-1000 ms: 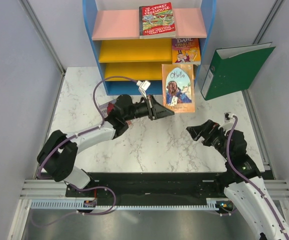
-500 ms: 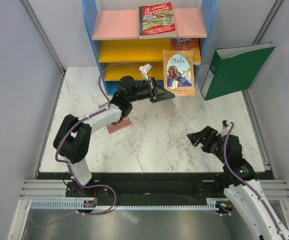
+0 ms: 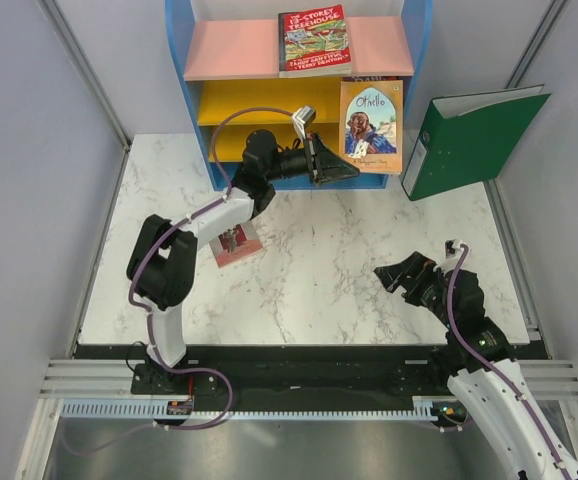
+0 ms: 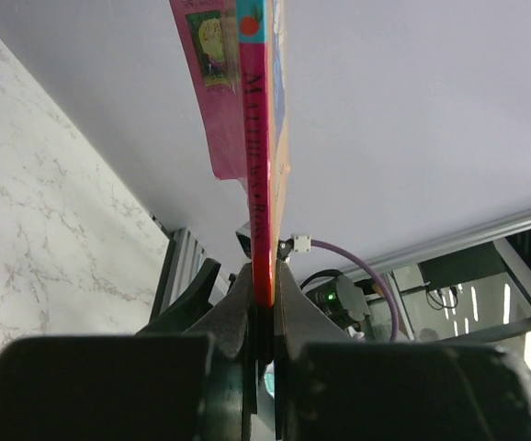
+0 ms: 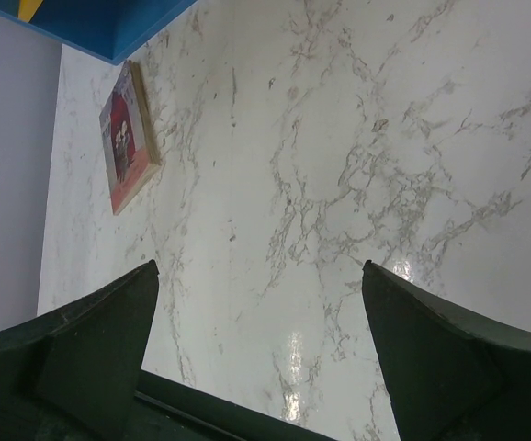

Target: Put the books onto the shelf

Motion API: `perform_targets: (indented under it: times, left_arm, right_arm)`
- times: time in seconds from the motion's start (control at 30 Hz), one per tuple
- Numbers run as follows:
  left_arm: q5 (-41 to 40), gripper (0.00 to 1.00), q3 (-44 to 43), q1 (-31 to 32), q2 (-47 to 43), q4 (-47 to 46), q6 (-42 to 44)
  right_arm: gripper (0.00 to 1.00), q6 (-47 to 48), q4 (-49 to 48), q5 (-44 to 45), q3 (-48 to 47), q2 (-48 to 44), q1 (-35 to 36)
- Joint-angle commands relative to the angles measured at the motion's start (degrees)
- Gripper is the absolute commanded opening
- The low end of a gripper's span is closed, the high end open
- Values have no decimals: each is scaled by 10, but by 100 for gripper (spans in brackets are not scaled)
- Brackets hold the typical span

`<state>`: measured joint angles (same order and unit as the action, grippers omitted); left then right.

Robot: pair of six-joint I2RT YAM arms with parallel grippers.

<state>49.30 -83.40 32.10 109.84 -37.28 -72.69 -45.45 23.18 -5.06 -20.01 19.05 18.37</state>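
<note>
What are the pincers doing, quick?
Left pincer: shut on the Othello book.
Right pincer: open, holding nothing.

Wide-spread right pincer (image 5: 258, 268) above white marble tabletop (image 5: 357, 138); small maroon-grey paperback (image 5: 129, 138) lies flat near blue shelf frame (image 5: 109, 23).

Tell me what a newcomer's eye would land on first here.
The left claw pinches the orange Othello book by its edge, holding it up before the right side of the blue shelf. A red-green book lies on the shelf's pink top board, and a big green binder stands just right of the shelf. The right claw hangs open above the marble table.
</note>
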Motion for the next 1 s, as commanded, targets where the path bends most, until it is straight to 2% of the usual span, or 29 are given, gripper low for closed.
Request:
perform_targets:
  times: [0.0, 0.2, 0.53, 0.77, 0.97]
  left_arm:
    - [35, 2, -80, -12, 41, -23, -73]
    - [33, 2, -131, -21, 65, 40, -78]
    - [27, 2, -178, -40, 92, 48, -134]
    - [31, 2, -288, -45, 137, 134, -146]
    - [33, 2, -366, -51, 181, 166, -167]
  right_arm:
    - [98, -6, -10, 9, 6, -2, 2]
    - [98, -5, -11, 9, 5, 1, 2]
    - [98, -7, -16, 8, 8, 17, 1]
    - [98, -8, -18, 8, 8, 23, 2]
    - [98, -8, -20, 8, 9, 27, 2]
